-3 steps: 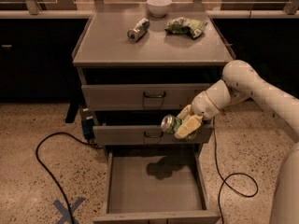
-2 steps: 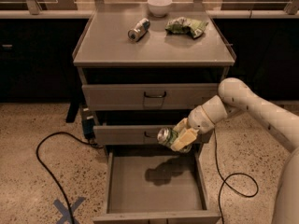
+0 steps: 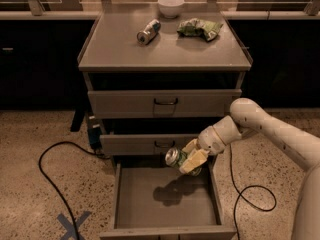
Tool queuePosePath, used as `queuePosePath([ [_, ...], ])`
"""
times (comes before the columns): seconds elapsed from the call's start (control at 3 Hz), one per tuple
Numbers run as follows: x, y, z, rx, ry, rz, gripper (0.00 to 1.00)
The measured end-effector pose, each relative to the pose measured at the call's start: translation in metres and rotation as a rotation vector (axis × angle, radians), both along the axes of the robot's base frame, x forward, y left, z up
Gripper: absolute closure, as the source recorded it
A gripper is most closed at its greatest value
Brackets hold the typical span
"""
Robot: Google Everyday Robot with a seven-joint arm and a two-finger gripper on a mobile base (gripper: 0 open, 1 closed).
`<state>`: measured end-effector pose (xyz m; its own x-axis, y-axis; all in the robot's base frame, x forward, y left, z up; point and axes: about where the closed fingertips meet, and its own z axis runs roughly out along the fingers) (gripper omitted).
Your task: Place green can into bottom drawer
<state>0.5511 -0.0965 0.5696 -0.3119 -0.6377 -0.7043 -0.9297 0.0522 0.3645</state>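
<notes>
Step (judged): carry-in, release pending | bottom drawer (image 3: 142, 201) pulled open | green can (image 3: 176, 157) held sideways above its rear right, not touching floor | gripper (image 3: 190, 156) clamped on can | Next: lower, let go clear of right wall | Count: drawers 3, green can 1; desk (image 3: 115, 54): silver can (image 3: 148, 31) 1, white bowl (image 3: 170, 6) 1, foil bag (image 3: 199, 28) 1

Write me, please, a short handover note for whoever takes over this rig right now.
Gripper: shut on the green can, held above the rear of the open bottom drawer, just in front of the middle drawer.
Done: drawer is open, can is in the grip over it.
Left: lower, release the can onto the drawer floor, withdraw.
Leave alone: silver-white can, green foil bag and white bowl on the cabinet top.
</notes>
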Motion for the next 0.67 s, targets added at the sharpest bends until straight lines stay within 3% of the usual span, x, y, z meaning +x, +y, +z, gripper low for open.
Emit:
queuePosePath([
  [0.67, -0.035, 0.026, -0.091, 0.032, 0.035, 0.036, 1.0],
])
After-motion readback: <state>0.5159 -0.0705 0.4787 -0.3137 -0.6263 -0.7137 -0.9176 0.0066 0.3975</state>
